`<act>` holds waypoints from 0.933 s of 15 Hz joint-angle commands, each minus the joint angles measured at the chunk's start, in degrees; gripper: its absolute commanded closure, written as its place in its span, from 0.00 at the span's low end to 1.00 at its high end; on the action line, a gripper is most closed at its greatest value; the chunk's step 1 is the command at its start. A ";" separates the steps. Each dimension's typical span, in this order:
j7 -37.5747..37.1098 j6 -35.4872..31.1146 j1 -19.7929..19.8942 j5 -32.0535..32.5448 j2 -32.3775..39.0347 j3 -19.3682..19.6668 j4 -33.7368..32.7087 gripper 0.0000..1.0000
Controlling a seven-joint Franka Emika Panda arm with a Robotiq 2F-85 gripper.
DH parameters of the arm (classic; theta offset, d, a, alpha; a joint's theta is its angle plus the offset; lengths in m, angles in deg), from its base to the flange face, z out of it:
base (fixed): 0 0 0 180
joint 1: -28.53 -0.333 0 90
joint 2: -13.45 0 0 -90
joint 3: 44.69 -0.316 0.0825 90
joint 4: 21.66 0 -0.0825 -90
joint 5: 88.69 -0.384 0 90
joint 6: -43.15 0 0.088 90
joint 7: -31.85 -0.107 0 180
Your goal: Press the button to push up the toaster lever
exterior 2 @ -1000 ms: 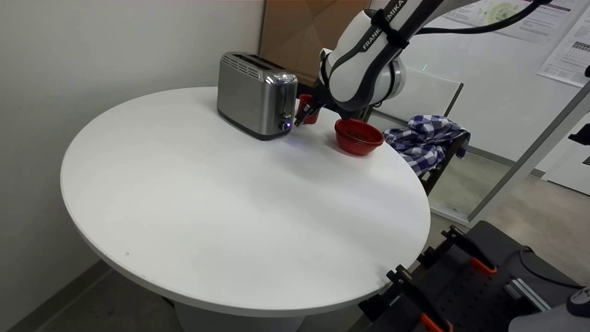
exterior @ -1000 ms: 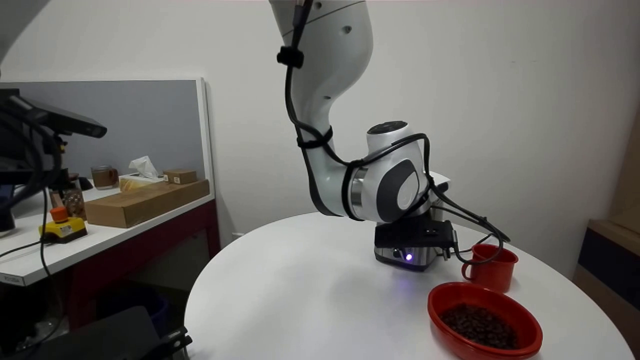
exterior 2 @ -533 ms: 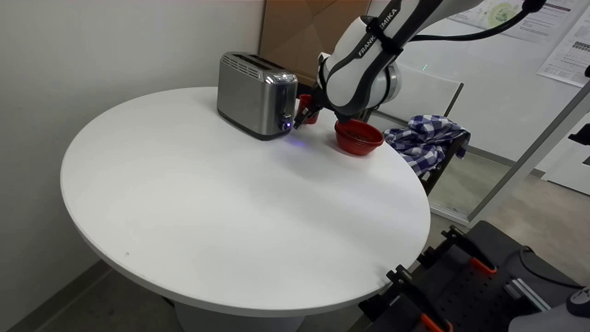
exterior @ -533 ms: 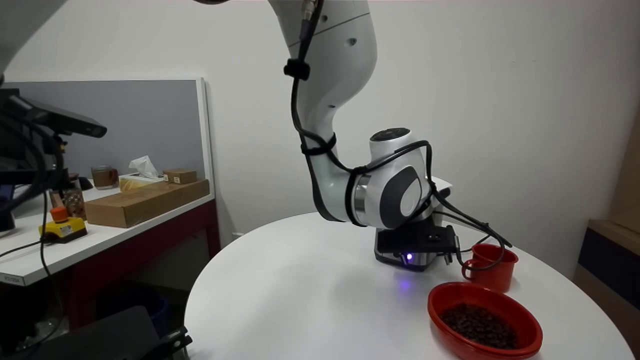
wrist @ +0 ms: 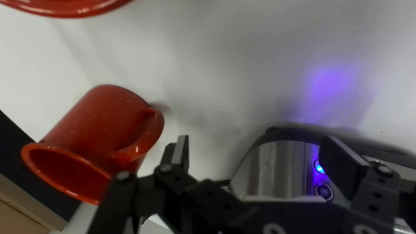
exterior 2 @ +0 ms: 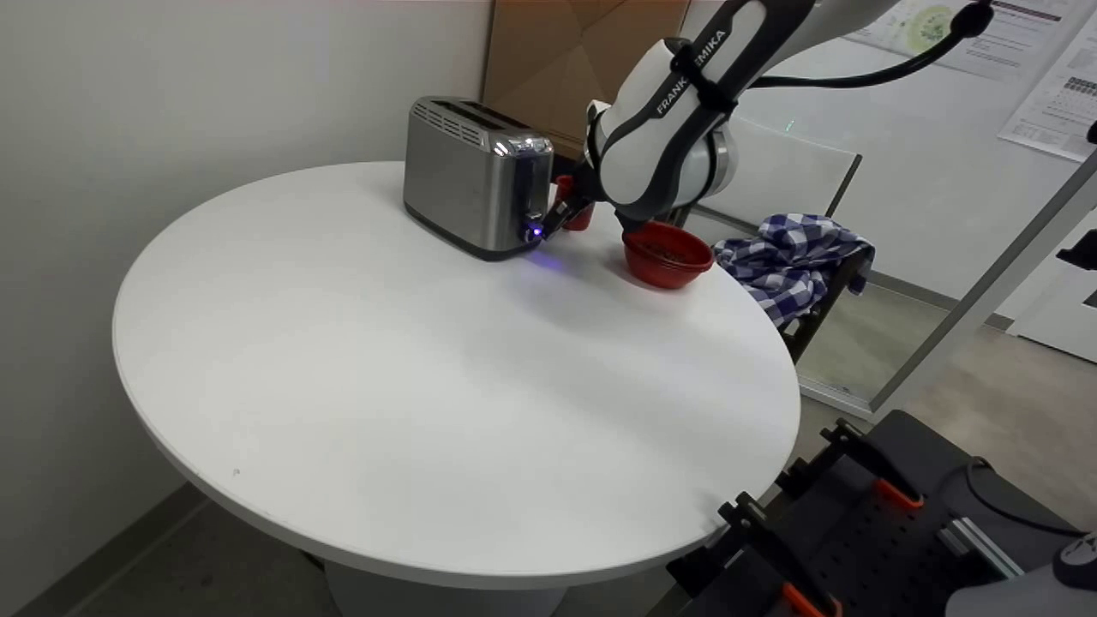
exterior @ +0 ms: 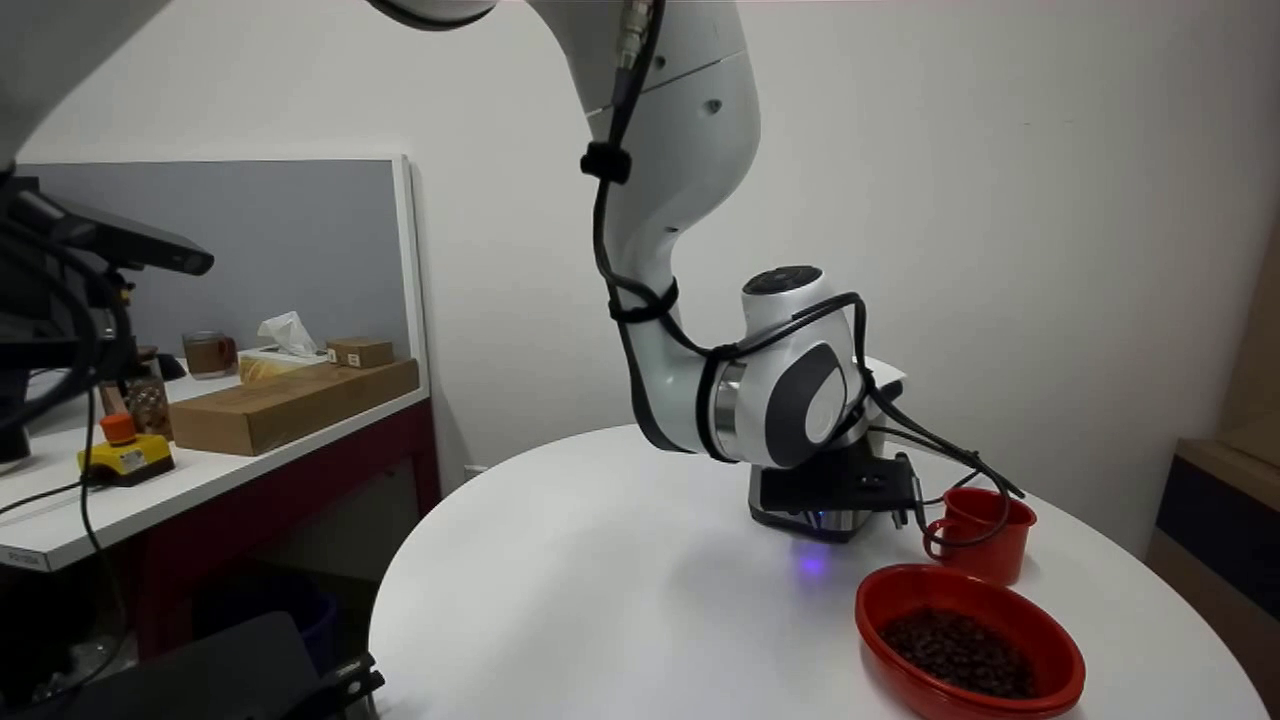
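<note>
The silver toaster [exterior 2: 458, 184] stands on the white table; in an exterior view my arm and gripper hide most of it [exterior: 765, 508]. Its control end shows in the wrist view [wrist: 276, 169]. A round button lit blue [wrist: 318, 167] sits on that end, beside a dark button with a snowflake mark [wrist: 323, 191]. The lever [exterior 2: 533, 218] appears low on the end face and is hard to make out. My gripper [wrist: 255, 139] is open and empty at this end [exterior 2: 559, 221]. Its right finger partly covers the lit button; I cannot tell whether it touches.
A red mug [wrist: 97, 126] stands close beside my left finger. A red bowl [exterior: 968, 640] of dark beans is nearer the table edge. A cable loop [exterior: 985, 500] hangs from my wrist by the mug. A wall rises behind the toaster.
My arm has lowered and moved slightly toward the toaster's control end. The blue light, visible in an exterior view before, is now mostly hidden behind my gripper. The toaster, mug and bowl have not moved.
</note>
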 commanded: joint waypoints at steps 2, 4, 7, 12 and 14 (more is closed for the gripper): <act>-1.42 -4.86 0.09 -0.11 2.45 -0.57 -2.00 0.00; -1.47 -5.82 0.03 -0.06 2.96 -0.56 -2.05 0.00; -2.49 -3.35 0.26 -0.73 2.33 -1.24 -1.32 0.00; -6.81 5.28 6.66 -3.49 -2.87 -10.00 1.65 0.00; -7.19 10.95 10.34 -6.19 -6.14 -15.01 2.95 0.00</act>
